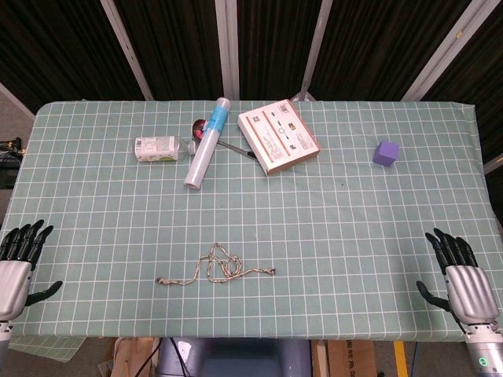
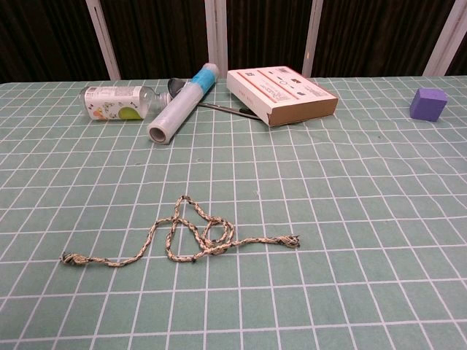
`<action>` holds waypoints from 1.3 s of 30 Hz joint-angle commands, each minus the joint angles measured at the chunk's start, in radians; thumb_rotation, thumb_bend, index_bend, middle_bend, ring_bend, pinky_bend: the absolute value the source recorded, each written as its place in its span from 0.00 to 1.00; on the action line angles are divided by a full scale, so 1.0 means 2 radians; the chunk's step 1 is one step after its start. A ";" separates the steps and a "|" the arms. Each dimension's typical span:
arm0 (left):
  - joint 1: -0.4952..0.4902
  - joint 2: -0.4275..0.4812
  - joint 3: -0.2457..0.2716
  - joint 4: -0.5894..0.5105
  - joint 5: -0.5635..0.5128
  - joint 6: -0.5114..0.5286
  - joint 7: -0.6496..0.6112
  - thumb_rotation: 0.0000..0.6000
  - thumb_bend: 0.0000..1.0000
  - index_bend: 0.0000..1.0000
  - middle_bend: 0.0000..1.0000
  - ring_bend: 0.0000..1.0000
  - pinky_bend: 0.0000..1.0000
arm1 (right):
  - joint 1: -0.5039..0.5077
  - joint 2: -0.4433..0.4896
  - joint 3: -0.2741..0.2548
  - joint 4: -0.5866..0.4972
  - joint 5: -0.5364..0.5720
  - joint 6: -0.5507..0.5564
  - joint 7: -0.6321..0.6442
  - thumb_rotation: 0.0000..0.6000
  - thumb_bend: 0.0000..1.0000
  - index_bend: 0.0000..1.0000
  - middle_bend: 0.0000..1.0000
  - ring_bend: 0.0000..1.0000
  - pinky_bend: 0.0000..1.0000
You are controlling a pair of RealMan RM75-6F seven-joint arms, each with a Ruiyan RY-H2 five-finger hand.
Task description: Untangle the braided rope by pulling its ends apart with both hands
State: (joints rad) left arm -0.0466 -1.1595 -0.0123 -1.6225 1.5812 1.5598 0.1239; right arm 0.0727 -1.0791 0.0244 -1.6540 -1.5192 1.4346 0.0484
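Observation:
A thin braided rope (image 1: pixel 216 269) lies looped and tangled on the green checked tablecloth near the front edge; the chest view shows the same rope (image 2: pixel 191 237) with one frayed end at the left and the other at the right. My left hand (image 1: pixel 17 263) hovers at the table's front left corner, fingers spread, holding nothing. At the front right corner, my right hand (image 1: pixel 460 275) is likewise spread and holds nothing. Both hands are far from the rope. Neither hand shows in the chest view.
At the back stand a lying small bottle (image 1: pixel 159 148), a lying white tube with a blue band (image 1: pixel 207 143), a flat pink-and-white box (image 1: pixel 278 136) and a dark tool beside it. A purple cube (image 1: pixel 385 153) sits at the back right.

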 commanded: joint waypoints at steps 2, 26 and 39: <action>0.000 0.000 0.001 0.000 0.000 0.000 0.000 1.00 0.00 0.00 0.00 0.00 0.00 | 0.000 0.000 0.000 -0.001 0.000 0.001 0.001 1.00 0.34 0.00 0.00 0.00 0.00; -0.003 -0.001 -0.002 -0.002 0.004 0.001 -0.002 1.00 0.00 0.00 0.00 0.00 0.00 | 0.088 -0.039 0.014 -0.081 -0.032 -0.101 0.008 1.00 0.34 0.29 0.05 0.00 0.00; -0.005 -0.002 -0.002 0.001 0.003 -0.004 -0.002 1.00 0.00 0.00 0.00 0.00 0.00 | 0.151 -0.175 0.036 -0.074 0.052 -0.181 -0.089 1.00 0.34 0.47 0.14 0.00 0.00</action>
State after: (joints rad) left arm -0.0569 -1.1631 -0.0152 -1.6209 1.5883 1.5526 0.1194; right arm 0.3532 -1.3825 0.0897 -1.8231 -1.4529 1.0959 -0.0907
